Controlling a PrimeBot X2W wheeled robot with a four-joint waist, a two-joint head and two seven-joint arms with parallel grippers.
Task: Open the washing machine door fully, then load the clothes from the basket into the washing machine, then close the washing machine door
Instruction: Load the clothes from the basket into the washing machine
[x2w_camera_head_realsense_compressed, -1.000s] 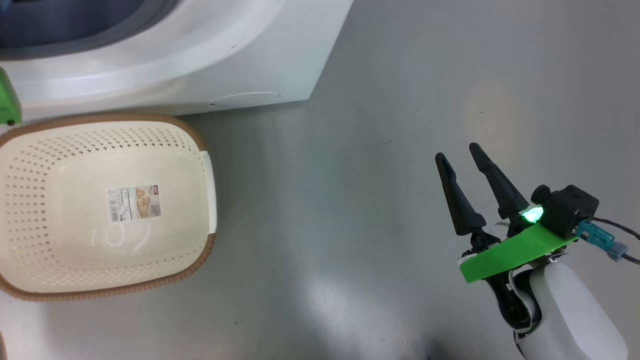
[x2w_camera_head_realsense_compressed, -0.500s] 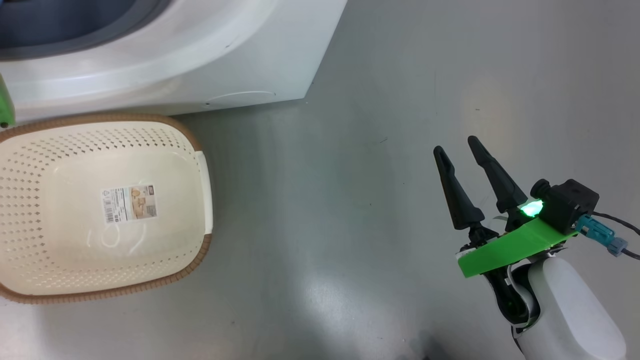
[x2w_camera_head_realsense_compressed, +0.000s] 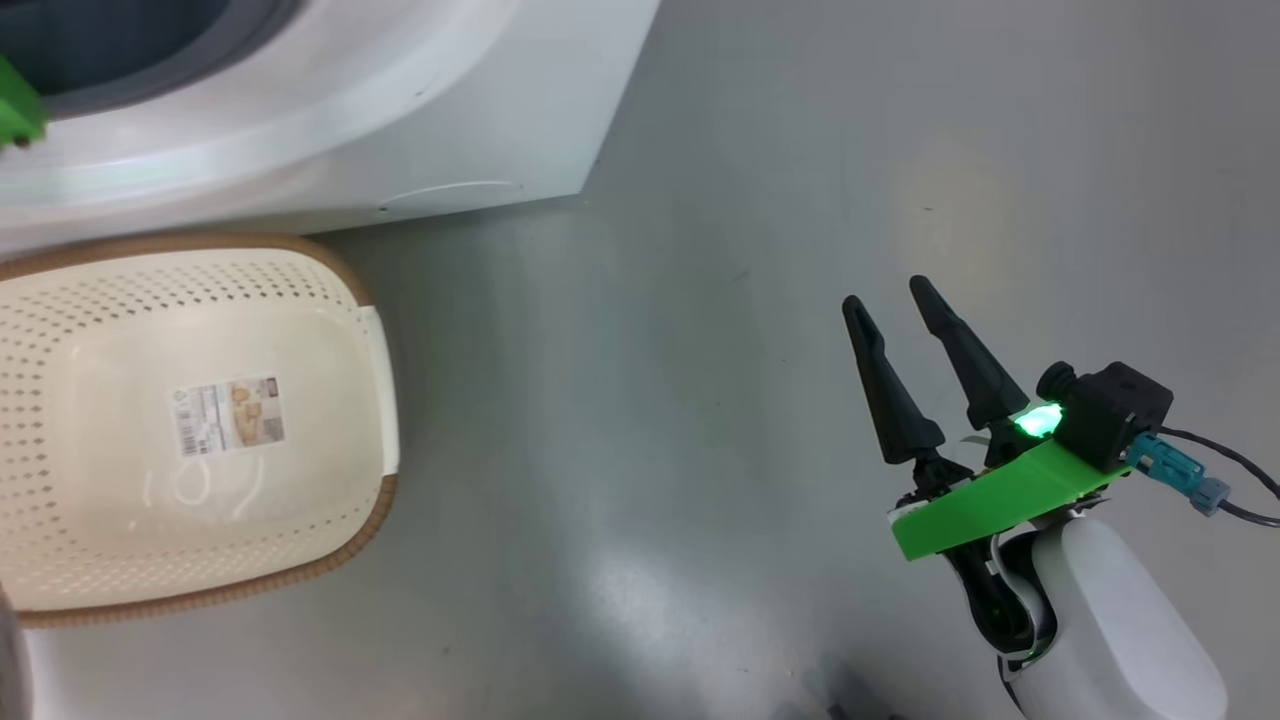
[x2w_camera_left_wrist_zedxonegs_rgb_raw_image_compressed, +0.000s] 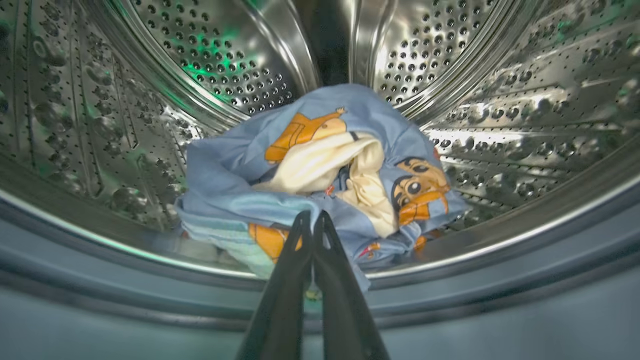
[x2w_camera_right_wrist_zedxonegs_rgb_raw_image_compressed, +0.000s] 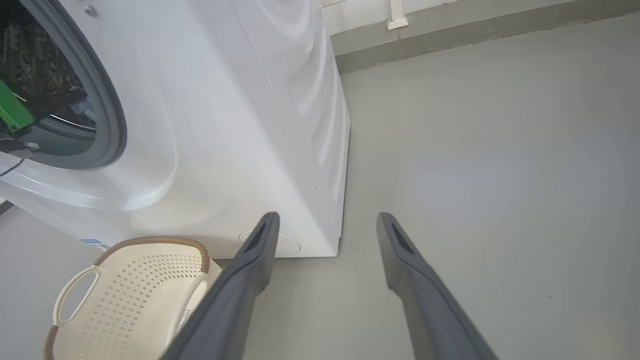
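Left wrist view: one bundle of clothes (x2w_camera_left_wrist_zedxonegs_rgb_raw_image_compressed: 320, 165) in the drum (x2w_camera_left_wrist_zedxonegs_rgb_raw_image_compressed: 225, 65), left claw (x2w_camera_left_wrist_zedxonegs_rgb_raw_image_compressed: 312, 216) clenched; right wrist view: right claw (x2w_camera_head_realsense_compressed: 884, 292) spread, one basket (x2w_camera_head_realsense_compressed: 60, 300).

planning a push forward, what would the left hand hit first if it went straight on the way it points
The clothes: the shut left hand points at the blue bundle lying in the washing machine drum. Whether its tips touch the fabric now is hard to tell.

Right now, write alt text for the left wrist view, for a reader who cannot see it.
A bundle of light blue clothes with orange cartoon prints lies inside the perforated steel drum of the washing machine, near its front lip. The left gripper points at the bundle, jaws shut together in front of it.
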